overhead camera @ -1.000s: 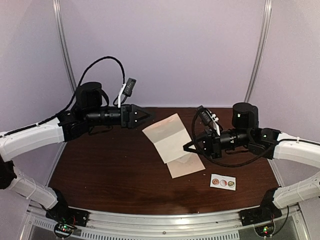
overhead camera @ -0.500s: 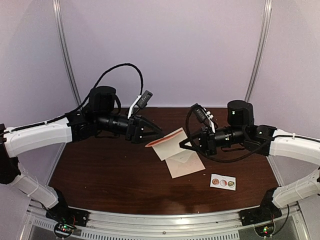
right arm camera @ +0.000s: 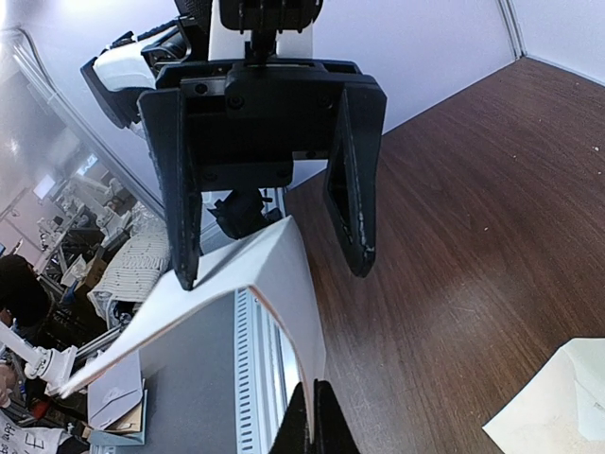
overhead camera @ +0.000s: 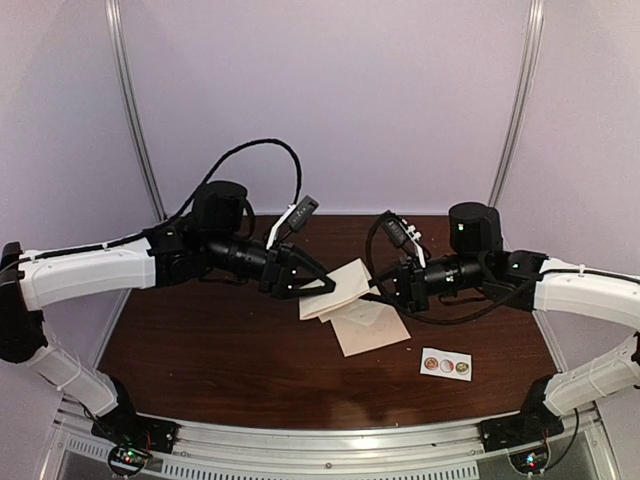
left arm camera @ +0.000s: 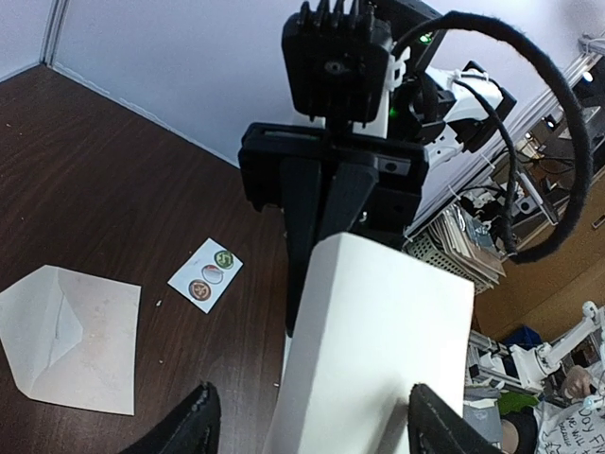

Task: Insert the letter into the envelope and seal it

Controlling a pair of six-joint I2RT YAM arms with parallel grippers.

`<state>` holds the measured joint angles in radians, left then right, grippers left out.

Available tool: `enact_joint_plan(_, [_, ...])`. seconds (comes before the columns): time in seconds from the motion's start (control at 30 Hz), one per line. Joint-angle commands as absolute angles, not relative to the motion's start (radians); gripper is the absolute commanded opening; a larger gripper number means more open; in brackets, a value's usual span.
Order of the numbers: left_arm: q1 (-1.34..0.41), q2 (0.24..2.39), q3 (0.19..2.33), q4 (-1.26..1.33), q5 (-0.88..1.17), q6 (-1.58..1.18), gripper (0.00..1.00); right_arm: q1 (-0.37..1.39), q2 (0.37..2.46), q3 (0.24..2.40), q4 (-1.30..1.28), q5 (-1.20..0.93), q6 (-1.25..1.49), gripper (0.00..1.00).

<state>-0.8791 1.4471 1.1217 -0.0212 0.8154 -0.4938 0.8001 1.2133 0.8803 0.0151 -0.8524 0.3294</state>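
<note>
The letter [overhead camera: 343,287], a folded white sheet, is held off the table between both arms. My right gripper [overhead camera: 377,292] is shut on its right edge, and the pinch shows in the right wrist view [right arm camera: 313,421]. My left gripper [overhead camera: 323,285] is open, its fingers [left arm camera: 194,427] straddling the letter's [left arm camera: 378,350] left end. In the right wrist view the letter [right arm camera: 274,274] bends in a V between those open fingers [right arm camera: 352,189]. The tan envelope [overhead camera: 370,326] lies flat on the table below, flap open; it also shows in the left wrist view [left arm camera: 76,340].
A small white strip with three round stickers [overhead camera: 445,365] lies right of the envelope, near the front; it also shows in the left wrist view [left arm camera: 206,274]. The dark wooden table [overhead camera: 200,350] has purple walls behind and metal rails at the sides.
My left arm has swung right until its open fingers reach the letter. My right gripper has kept holding the letter above the envelope, and the sheet has folded up narrower.
</note>
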Motion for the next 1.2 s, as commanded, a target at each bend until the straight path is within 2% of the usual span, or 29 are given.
enact_joint_plan(0.0, [-0.888,1.458,1.135,0.005,0.833,-0.465,0.60,0.796,1.216,0.910,0.041,-0.854,0.341,0.00])
enact_joint_plan(0.2, [-0.888,1.462,1.132,0.005,0.848,-0.458,0.37,0.796,1.219,0.905,0.042,-0.852,0.341,0.00])
enact_joint_plan(0.6, [-0.888,1.461,1.115,0.025,0.850,-0.449,0.00,0.790,1.204,0.902,0.033,-0.822,0.339,0.01])
enact_joint_plan(0.9, [-0.888,1.379,1.026,0.202,0.756,-0.518,0.00,0.710,1.076,0.799,0.199,-0.772,0.476,0.53])
enact_joint_plan(1.1, [-0.888,1.330,0.952,0.341,0.665,-0.575,0.00,0.733,1.082,0.743,0.373,-0.806,0.570,0.77])
enact_joint_plan(1.17, [-0.889,1.338,0.949,0.350,0.671,-0.582,0.00,0.748,1.094,0.743,0.391,-0.802,0.571,0.82])
